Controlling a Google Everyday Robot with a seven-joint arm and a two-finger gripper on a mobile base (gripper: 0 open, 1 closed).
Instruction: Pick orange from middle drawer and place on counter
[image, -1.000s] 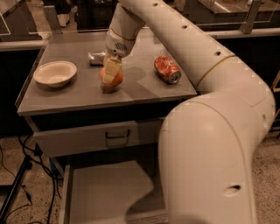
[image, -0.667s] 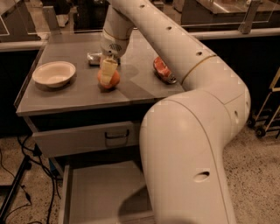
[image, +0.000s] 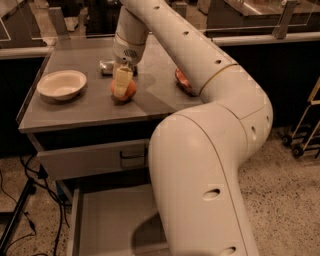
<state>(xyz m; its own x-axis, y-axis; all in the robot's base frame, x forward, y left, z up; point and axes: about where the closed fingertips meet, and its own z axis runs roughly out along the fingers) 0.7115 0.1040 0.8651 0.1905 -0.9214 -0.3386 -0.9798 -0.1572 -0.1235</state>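
The orange (image: 130, 90) is on the counter (image: 75, 112) near its middle, between the fingers of my gripper (image: 121, 86). The gripper comes down from above and its pale fingers (image: 121, 80) are opening around the fruit, hiding most of it. I cannot tell whether the orange rests on the surface or hangs just over it. The middle drawer (image: 102, 225) stands pulled open at the bottom of the view. Its floor is bare where it shows, and my arm hides its right part.
A white bowl (image: 62, 84) sits on the counter's left. A crumpled silver packet (image: 106, 66) lies behind the gripper. A red soda can (image: 181, 80) lies to the right, partly behind my arm. The shut upper drawer front (image: 95, 159) has a dark handle. Cables run down at the left.
The gripper with the orange has stayed almost in place over the counter. My elbow and lower arm have swung left and nearer the camera, covering more of the cabinet and the open drawer.
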